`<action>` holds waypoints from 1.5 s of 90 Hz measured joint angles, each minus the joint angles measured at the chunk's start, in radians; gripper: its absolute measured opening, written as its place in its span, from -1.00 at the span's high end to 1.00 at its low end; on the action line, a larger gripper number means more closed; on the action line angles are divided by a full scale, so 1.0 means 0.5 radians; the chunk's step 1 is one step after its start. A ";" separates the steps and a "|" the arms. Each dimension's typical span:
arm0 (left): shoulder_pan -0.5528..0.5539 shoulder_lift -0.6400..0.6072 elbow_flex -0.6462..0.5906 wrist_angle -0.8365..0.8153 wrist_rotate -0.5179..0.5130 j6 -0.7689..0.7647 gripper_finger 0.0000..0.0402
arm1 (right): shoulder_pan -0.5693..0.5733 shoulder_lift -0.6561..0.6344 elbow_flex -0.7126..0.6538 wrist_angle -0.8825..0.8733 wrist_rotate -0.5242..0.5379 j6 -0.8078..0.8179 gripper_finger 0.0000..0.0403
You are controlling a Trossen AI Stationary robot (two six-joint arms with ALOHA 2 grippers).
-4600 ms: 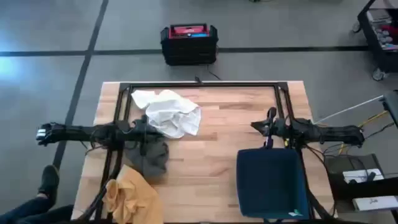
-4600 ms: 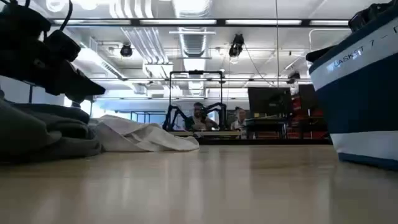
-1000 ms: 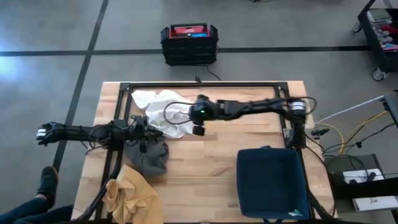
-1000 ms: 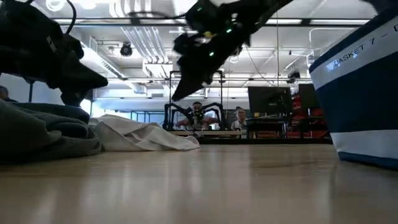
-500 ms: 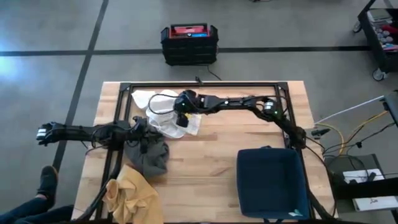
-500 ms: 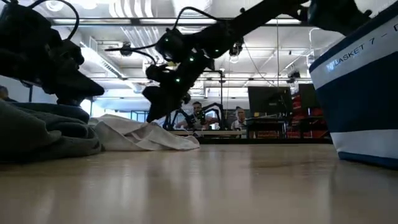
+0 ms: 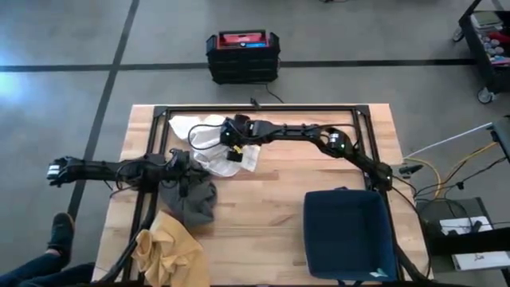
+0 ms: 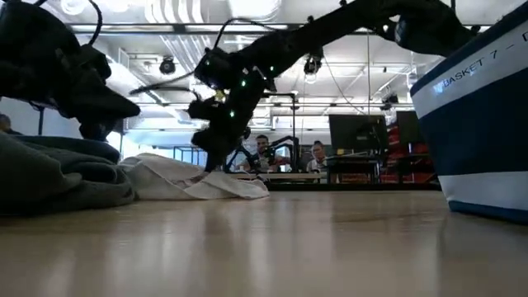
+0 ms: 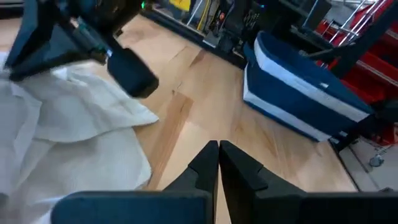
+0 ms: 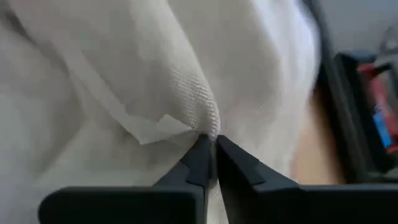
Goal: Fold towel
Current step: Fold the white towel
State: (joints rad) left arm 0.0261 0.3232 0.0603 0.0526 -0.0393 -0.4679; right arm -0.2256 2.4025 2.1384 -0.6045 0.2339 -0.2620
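Observation:
A crumpled white towel [image 7: 185,127] lies on the table's far left part; it also shows in the low view [image 8: 186,183] and fills the right wrist view [image 10: 112,68]. My right gripper [image 7: 233,151] reaches across from the right and is down on the towel's right half, shut on a fold [image 8: 216,167]. My left gripper [image 9: 218,149] is shut and holds nothing. It hovers just near of the towel, over a grey cloth [image 7: 195,199]. My right gripper pinches a raised fold [image 10: 210,121] of the white towel between its two fingertips, on the towel's right half. The fingers come from above, slanting down from the table's right. The towel lies crumpled and slack on the table around the hold.
A yellow cloth [image 7: 169,251] lies at the near left corner, beside the grey cloth. A blue basket [image 7: 347,231] stands at the near right. A black frame [image 7: 259,109] runs along the far edge. Bare wood lies in the middle [image 7: 271,199].
My right gripper has gone toward the table's left edge and down, from above the towel's right edge onto the towel. My left arm has kept still.

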 joint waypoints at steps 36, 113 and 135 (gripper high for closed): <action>-0.002 0.268 0.790 -0.862 -0.262 0.403 1.00 | 0.235 -0.625 -0.026 -0.371 -0.009 -0.071 1.00; 0.000 1.476 1.355 -0.980 -0.509 0.707 -0.14 | 0.423 -0.731 -0.187 -0.547 0.132 0.122 1.00; -0.002 1.697 1.423 -0.947 -0.792 0.780 -0.12 | 0.426 -0.731 -0.187 -0.521 0.132 0.121 1.00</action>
State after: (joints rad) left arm 0.0250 1.1718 0.7719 -0.4212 -0.4356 -0.0779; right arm -0.0125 2.0369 2.0449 -0.8651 0.2997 -0.2015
